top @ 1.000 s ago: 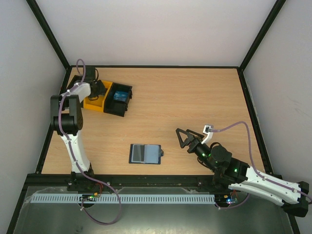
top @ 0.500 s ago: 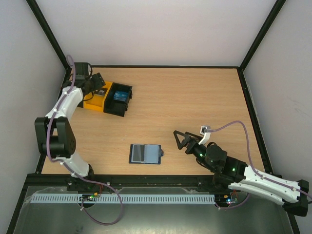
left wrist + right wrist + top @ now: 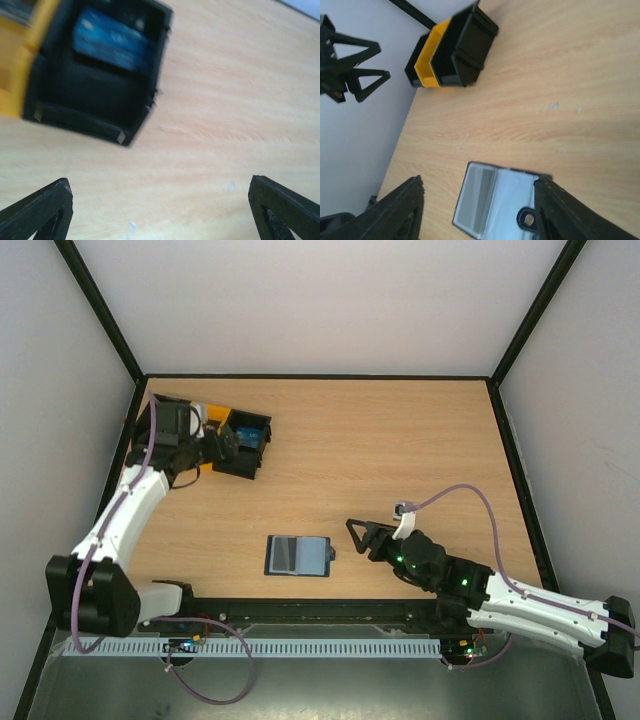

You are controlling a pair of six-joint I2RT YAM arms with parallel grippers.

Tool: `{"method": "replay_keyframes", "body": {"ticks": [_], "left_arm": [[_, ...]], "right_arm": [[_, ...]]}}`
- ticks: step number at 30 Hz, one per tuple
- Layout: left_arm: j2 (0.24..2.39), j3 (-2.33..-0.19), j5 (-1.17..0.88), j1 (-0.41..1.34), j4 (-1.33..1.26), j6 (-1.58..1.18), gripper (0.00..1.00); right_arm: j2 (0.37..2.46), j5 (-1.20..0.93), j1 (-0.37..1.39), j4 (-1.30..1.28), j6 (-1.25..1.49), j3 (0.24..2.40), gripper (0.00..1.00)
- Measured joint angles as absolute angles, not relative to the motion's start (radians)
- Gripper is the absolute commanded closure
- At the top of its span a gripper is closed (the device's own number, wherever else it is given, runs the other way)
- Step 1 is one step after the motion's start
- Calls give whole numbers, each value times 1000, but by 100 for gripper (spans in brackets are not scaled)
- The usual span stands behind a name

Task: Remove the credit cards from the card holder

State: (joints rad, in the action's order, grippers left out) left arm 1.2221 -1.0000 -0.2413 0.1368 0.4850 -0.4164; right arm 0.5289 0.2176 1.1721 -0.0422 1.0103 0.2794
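Top external view: card holder [image 3: 298, 555] lies open & flat on the wooden surface [image 3: 400, 440], close to the front edge, a bit left of centre. Darker grey panel on its left half, paler blue panel on the right, small tab [image 3: 331, 554] poking off the right edge. Can't tell whether any cards sit in it.

Right pincer [image 3: 479, 182] is just beside the holder's tab side, pointing at it. On the right wrist cam its two black fingers are spread, one at each bottom corner of the shot, w/ the holder framed between them. Nothing pinched, and no contact that I can see.

Over to the far left corner: row of bins [image 3: 240, 468] up by the back-left edge, well apart from the holder. Left pincer [image 3: 159, 190] hangs near that row, fingers spread wide w/ bare wood between them, gripping nothing. Left wrist cam is blurred, but the black bin [image 3: 80, 127] is ahead of the fingers w/ what looks like a blue card [image 3: 110, 42] lying inside. Yellow bin [image 3: 20, 65] touches it on the left.
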Motion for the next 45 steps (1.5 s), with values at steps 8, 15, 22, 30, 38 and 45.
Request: {"method": "replay_keyframes", "body": {"ticks": [8, 15, 22, 30, 38, 45], "left_arm": [[1065, -733, -343, 334, 432, -490, 14], [997, -537, -360, 509, 319, -626, 15], [922, -373, -382, 558, 170, -742, 9], [774, -298, -381, 558, 137, -818, 0], [627, -211, -358, 558, 131, -900, 0], [579, -205, -343, 558, 168, -924, 0]], "right_arm": [[711, 133, 1172, 46, 1067, 281, 62], [906, 59, 1172, 126, 1097, 315, 66], [1093, 19, 1185, 185, 1113, 398, 70], [1281, -1, 1216, 245, 1116, 485, 76], [1444, -26, 1229, 284, 1113, 538, 79], [1535, -28, 1229, 291, 1106, 564, 81]]}}
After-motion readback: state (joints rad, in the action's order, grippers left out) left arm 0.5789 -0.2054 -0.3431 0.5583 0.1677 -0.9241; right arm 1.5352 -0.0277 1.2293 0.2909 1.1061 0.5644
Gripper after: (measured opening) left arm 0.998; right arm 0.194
